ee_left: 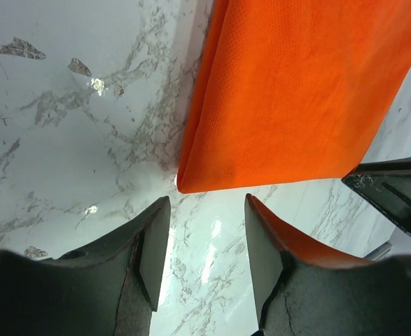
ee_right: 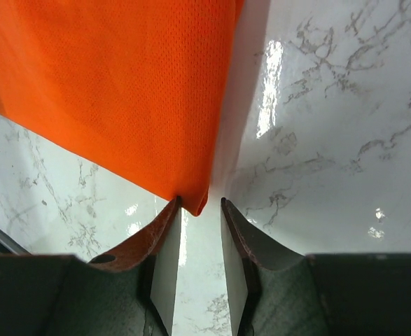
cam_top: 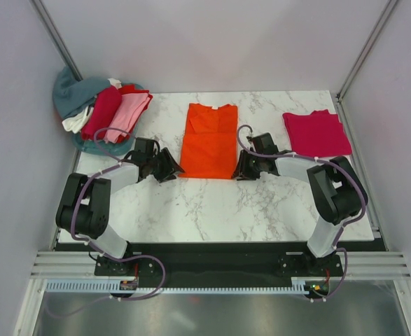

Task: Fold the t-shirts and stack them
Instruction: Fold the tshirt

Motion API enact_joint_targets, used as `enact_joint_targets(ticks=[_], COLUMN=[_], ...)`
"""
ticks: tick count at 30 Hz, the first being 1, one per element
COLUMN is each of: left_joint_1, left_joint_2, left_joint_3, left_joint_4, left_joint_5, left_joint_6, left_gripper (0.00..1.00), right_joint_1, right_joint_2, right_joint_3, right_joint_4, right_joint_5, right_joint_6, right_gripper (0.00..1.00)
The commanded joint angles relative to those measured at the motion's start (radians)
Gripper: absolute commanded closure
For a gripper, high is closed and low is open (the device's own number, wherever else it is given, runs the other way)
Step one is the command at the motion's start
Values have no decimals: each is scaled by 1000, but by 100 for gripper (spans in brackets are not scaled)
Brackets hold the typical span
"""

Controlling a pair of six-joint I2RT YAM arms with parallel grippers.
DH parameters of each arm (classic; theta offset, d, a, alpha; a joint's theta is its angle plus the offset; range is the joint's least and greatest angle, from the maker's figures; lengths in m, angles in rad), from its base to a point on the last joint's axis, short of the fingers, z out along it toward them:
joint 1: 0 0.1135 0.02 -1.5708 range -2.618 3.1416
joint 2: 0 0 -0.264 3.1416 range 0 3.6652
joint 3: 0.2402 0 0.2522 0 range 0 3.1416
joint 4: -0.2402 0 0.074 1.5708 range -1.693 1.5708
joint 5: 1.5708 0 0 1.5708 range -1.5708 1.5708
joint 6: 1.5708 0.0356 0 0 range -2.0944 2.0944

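Jaws apart near orange t-shirt (cam_top: 209, 140) corners

Both arms stretched forward, wrists low; left hand (ee_left: 206, 210) jaws parted, right hand (ee_right: 200, 210) jaws narrowly parted

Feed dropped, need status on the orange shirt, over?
Left end effector open, just short of orange t-shirt, near corner. Right end effector open, other near corner at its mouth. Nothing in the way.
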Motion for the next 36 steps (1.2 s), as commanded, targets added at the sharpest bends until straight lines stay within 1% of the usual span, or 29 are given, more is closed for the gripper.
enact_joint_targets(ticks=[1, 3, 6, 7, 8, 10, 13, 18, 22, 25, 26, 28, 29, 31, 33, 36], left_joint_1=[1, -1, -1, 1, -1, -1, 1, -1, -1, -4, -5, -11, -14, -28, -39, -57], left_joint_2=[4, 5, 10, 10, 14, 14, 24, 53, 76, 67, 65, 65, 65, 51, 1, -87], left_joint_3=[1, 0, -2, -2, 1, 3, -2, -14, -16, -25, -34, -32, -29, -42, -80, -123], left_joint_4=[49, 52, 54, 55, 57, 61, 62, 71, 97, 115, 132, 140, 141, 170, 212, 215], left_joint_5=[-5, -8, -17, -16, -14, -13, -20, -7, -6, -19, -17, -13, -10, -6, -17, -36], left_joint_6=[43, 43, 42, 37, 36, 33, 37, 36, 36, 26, 20, 22, 23, 22, 5, -14], left_gripper=[47, 47, 49, 50, 51, 51, 52, 53, 59, 70, 77, 87, 98, 98, 98, 98], right_joint_1=[2, 0, 2, 2, 2, 3, 3, 2, 3, 2, 3, 2, 3, 3, 3, -1], right_joint_2=[22, 34, 48, 49, 54, 51, 45, 49, 45, 39, 39, 34, 28, 10, -6, -52], right_joint_3=[-5, -5, -7, -7, -7, -8, -13, -13, -11, -10, -10, -8, -10, -13, -19, -34], right_joint_4=[65, 75, 90, 91, 91, 93, 91, 91, 91, 91, 90, 87, 82, 72, 59, 18], right_joint_5=[-24, -33, -51, -58, -58, -53, -41, -44, -42, -42, -44, -47, -47, -45, -39, -33], right_joint_6=[8, 9, 19, 19, 19, 19, 20, 25, 29, 32, 32, 34, 32, 28, 17, -4], right_gripper=[64, 64, 69, 80, 85, 94, 100, 100, 100, 100, 100, 100, 100, 100, 100, 100])
